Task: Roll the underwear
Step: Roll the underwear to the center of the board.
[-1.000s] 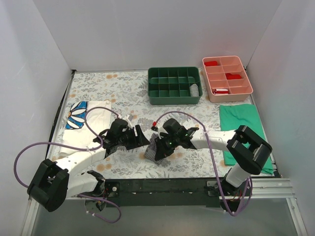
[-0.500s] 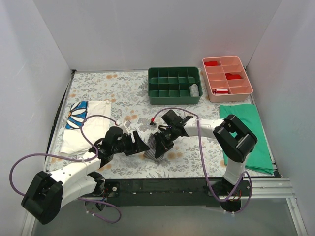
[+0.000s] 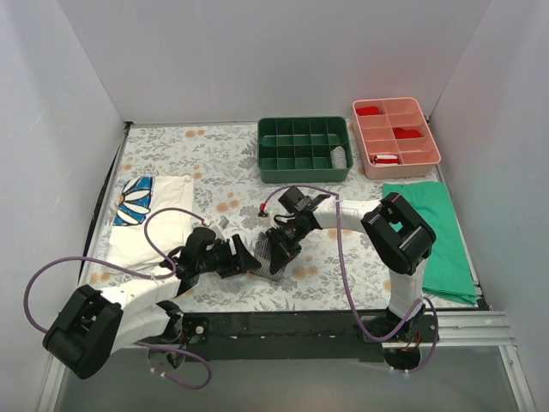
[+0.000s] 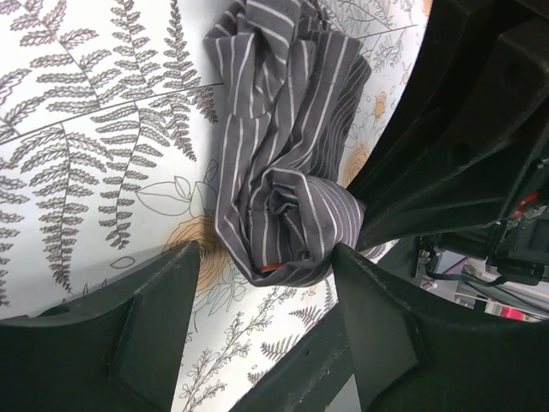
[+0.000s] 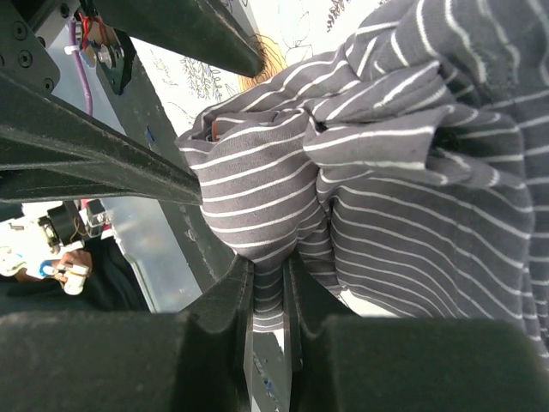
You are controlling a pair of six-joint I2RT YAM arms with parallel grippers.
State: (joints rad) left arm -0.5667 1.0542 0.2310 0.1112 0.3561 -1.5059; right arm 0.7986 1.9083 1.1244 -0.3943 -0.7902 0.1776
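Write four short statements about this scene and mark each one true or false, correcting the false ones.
1. The right gripper pinches a fold of the underwear. True.
2. The left gripper is clamped shut on the cloth. False: its fingers stand open, one on either side of the rolled end.
3. The underwear lies inside the green bin. False: it lies on the table, nearer the arms than the bin.
4. The green cloth lies at the table's right edge. True.
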